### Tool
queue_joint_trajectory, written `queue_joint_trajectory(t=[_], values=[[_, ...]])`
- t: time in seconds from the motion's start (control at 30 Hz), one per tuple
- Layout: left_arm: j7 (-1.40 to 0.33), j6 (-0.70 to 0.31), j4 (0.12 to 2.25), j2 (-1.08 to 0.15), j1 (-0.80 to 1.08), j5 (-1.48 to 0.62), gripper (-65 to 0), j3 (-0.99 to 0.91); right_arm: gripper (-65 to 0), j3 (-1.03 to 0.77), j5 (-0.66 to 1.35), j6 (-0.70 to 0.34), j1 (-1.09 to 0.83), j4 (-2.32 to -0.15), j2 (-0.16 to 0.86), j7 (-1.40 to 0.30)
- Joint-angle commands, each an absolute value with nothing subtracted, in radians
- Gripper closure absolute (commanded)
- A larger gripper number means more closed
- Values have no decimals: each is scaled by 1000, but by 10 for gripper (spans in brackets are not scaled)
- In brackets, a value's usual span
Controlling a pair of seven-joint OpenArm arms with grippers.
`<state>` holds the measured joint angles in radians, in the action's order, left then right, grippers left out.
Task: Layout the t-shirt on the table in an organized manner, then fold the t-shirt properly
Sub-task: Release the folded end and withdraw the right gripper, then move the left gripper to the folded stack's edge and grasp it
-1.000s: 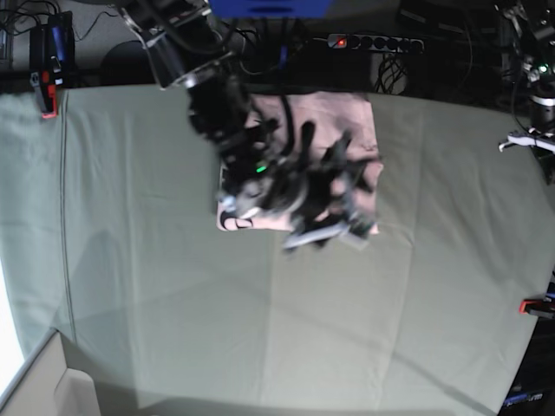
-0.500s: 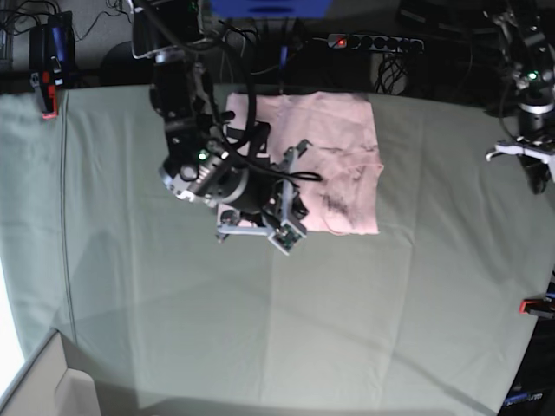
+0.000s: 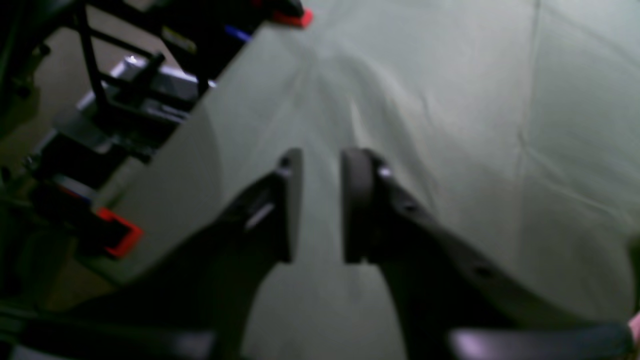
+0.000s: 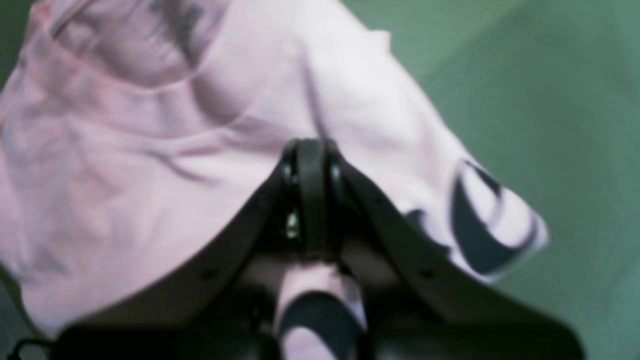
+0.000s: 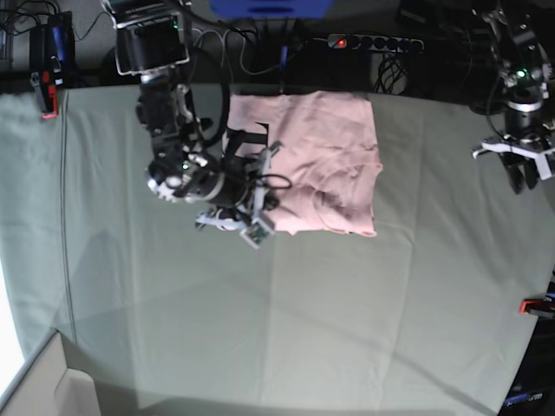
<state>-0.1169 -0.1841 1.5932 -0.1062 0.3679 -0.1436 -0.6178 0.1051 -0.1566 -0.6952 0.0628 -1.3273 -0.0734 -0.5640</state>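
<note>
1. My right arm reaches down from the far edge of the worktop [image 5: 260, 329], its wrist bent low over the near left corner of the t-shirt [image 5: 312, 160], and the right gripper [image 5: 253, 221] sits right at that edge.
2. My right fingers [image 4: 311, 190] are pressed tight together, and a strip of pink cloth with black lettering runs down between them behind the tips, so I have the shirt pinched.
3. My left arm stands off at the far right edge, well apart from the shirt, with the left gripper [image 5: 520, 165] pointing down over the border of the worktop.
4. My left fingers [image 3: 292, 200] stand a narrow gap apart with nothing between them.
5. The shirt lies folded into a rough rectangle near the far edge, middle of the worktop, pink side with black lettering up and wrinkled at its near right.
6. The worktop is covered in creased grey-green cloth, with red clamps [image 5: 536, 306] at its sides and a power strip [image 5: 375, 42] behind it.
7. My right wrist view shows the black letters curling at a folded corner; the base view barely shows them.
8. My left wrist view shows only bare cloth, a table corner and two red clamps.
</note>
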Motion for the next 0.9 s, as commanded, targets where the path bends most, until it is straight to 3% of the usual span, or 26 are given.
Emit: queue_joint_trajectory(t=[0.0,0.1,0.33,0.6,0.67,0.8,0.87], values=[[-87,-179,1620,-111,367,-150,-192,-622,0,88,-145,-698,101,-1340,-76,-549],[-87,-179,1620,-101,367,-150,-236,-622,0,65,-145,-698,111,-1325,-73,-544],[-107,-179,1620,-54,371,-151,-238,-573,0,51,-147,-698,111,-1360,-50,-549],[-390,-179,1728,-56,372,-159,-249,-367,0,-51,-147,-698,53,-1620,-48,-552],[-423,-179,1742,-42,367,-196,-306,-334,0,-51,-147,-698,35,-1639,-28,-552],[-530,-179,1767,-44,360,-285,-533,-317,0,-53,-147,-698,-7,-1644,-13,-552],[-539,-179,1767,-44,358,-325,-591,-320,0,-54,-147,-698,-18,-1644,5,-552]])
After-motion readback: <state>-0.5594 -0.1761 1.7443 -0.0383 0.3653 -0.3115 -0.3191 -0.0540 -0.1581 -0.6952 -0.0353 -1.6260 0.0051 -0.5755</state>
